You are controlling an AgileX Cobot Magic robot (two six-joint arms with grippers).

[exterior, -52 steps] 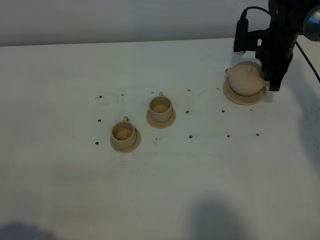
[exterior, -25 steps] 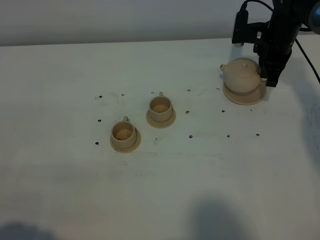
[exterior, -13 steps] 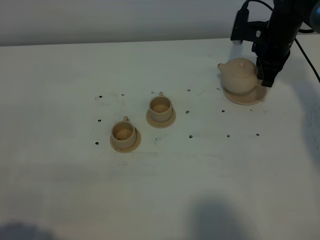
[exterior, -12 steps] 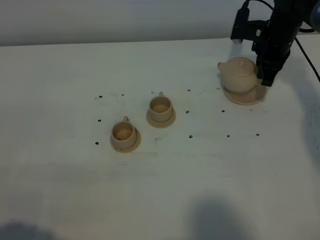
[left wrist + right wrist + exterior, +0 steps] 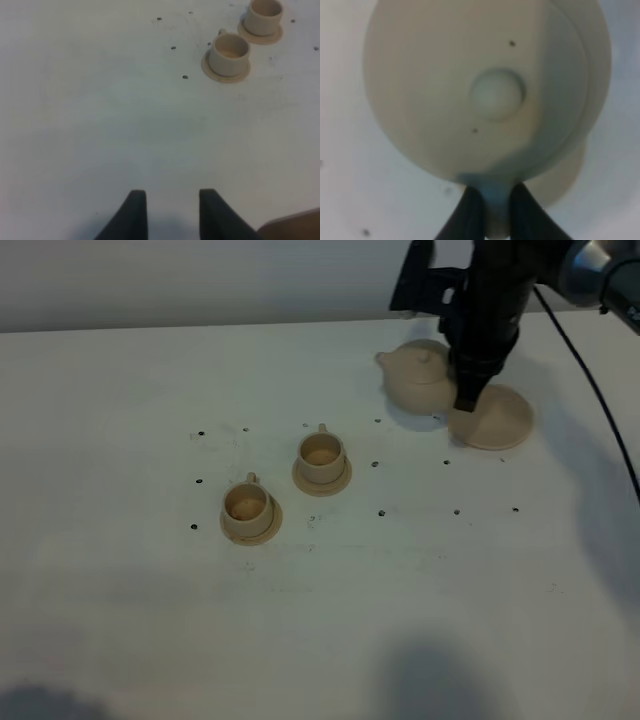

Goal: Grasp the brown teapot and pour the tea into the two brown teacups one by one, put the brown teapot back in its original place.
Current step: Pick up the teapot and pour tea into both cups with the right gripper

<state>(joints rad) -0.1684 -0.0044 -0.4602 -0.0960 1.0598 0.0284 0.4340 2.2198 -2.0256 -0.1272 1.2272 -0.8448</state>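
Note:
The brown teapot (image 5: 418, 377) hangs above the table, left of its round coaster disc (image 5: 494, 418), spout pointing left. My right gripper (image 5: 463, 390) is shut on the teapot's handle; the right wrist view shows the lid knob (image 5: 497, 94) from above and the fingers pinching the handle (image 5: 495, 207). The two brown teacups on saucers sit mid-table: one nearer the teapot (image 5: 321, 455), one further left and nearer the front (image 5: 247, 507). Both show in the left wrist view (image 5: 229, 51) (image 5: 264, 12). My left gripper (image 5: 171, 212) is open and empty over bare table.
Small dark marks dot the white table (image 5: 400, 590) around the cups. The table's far edge meets a grey wall (image 5: 200, 280). A cable (image 5: 590, 370) runs from the right arm.
My right gripper has lifted the teapot off the coaster disc and carried it left toward the cups. The disc now lies bare. The cups have not moved.

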